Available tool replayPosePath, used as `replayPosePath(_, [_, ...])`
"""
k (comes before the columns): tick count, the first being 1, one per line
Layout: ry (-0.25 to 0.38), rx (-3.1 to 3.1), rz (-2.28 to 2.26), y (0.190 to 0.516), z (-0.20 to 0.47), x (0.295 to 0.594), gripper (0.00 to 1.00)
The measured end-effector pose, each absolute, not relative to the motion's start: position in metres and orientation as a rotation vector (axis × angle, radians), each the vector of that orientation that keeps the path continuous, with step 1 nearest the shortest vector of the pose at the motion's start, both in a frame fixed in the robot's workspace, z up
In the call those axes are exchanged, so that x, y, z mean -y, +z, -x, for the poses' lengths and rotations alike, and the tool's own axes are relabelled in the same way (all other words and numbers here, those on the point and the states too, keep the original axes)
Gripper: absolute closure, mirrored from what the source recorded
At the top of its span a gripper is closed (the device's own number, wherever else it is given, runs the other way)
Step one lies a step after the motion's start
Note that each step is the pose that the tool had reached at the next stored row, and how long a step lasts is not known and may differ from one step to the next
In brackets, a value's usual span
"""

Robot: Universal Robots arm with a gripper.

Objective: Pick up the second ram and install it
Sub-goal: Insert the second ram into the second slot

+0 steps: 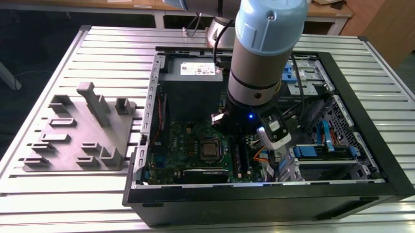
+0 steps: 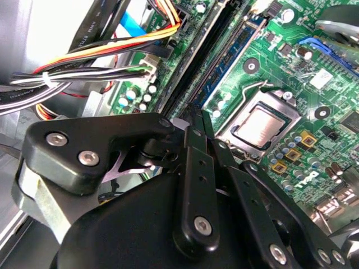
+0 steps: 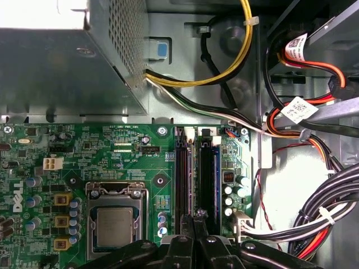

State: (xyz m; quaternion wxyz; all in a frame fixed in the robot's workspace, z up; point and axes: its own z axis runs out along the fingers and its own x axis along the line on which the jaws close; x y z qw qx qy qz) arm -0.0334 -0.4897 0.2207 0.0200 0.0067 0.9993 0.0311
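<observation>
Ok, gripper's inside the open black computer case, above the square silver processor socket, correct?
No. The gripper is inside the open black computer case but above the long black memory slots, beside the square silver processor socket; the first wrist view shows it.

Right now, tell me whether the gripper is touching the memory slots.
Cannot tell. In both wrist views the gripper overlaps the memory slots; neither contact nor gap shows plainly.
</observation>
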Motion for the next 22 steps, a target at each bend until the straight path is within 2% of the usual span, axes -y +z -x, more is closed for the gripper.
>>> replayPosePath(22, [0.097, -3.100, -0.021, 0.2129, 0.0334, 0.4898, 0.92])
